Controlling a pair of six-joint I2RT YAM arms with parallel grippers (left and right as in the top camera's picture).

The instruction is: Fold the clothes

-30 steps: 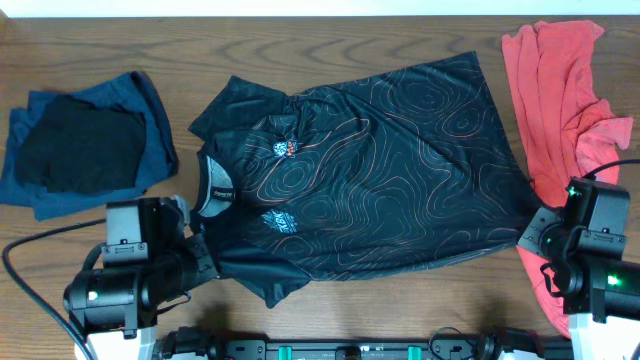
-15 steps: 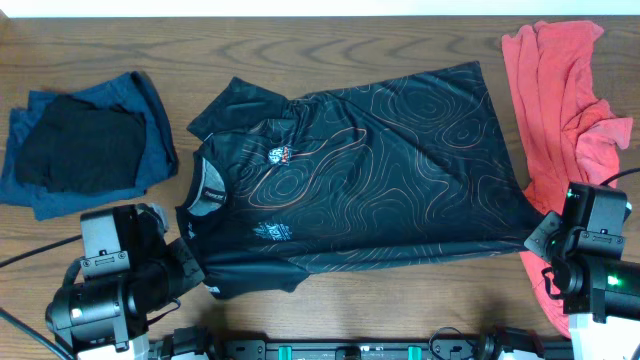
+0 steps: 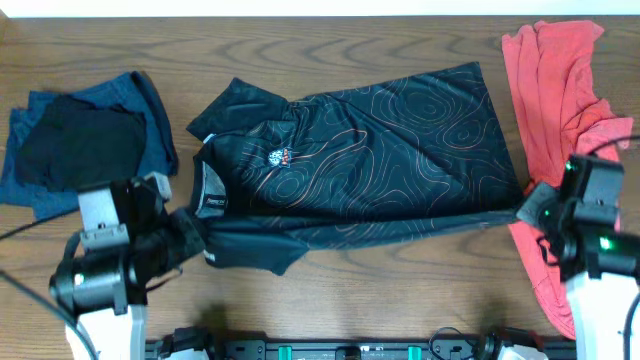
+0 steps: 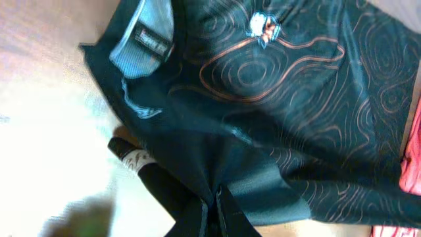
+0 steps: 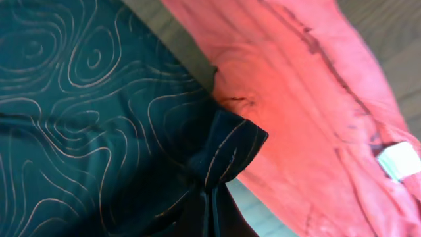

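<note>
the black jersey (image 3: 380, 150) lies spread on the table (image 3: 400, 300), collar to the left. the left gripper (image 3: 203, 243) has its jaws closed on the near sleeve edge; the right gripper (image 3: 527, 207) has its jaws pinched on the near hem corner, beside the coral garment (image 3: 560, 90). to fold well, lift both ends level with the edge taut, then lay it squarely on the far edge.

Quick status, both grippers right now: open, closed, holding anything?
Left gripper: closed on the black jersey, pinching its near edge at the sleeve end.
Right gripper: closed on the same jersey, pinching its near hem corner.
</note>
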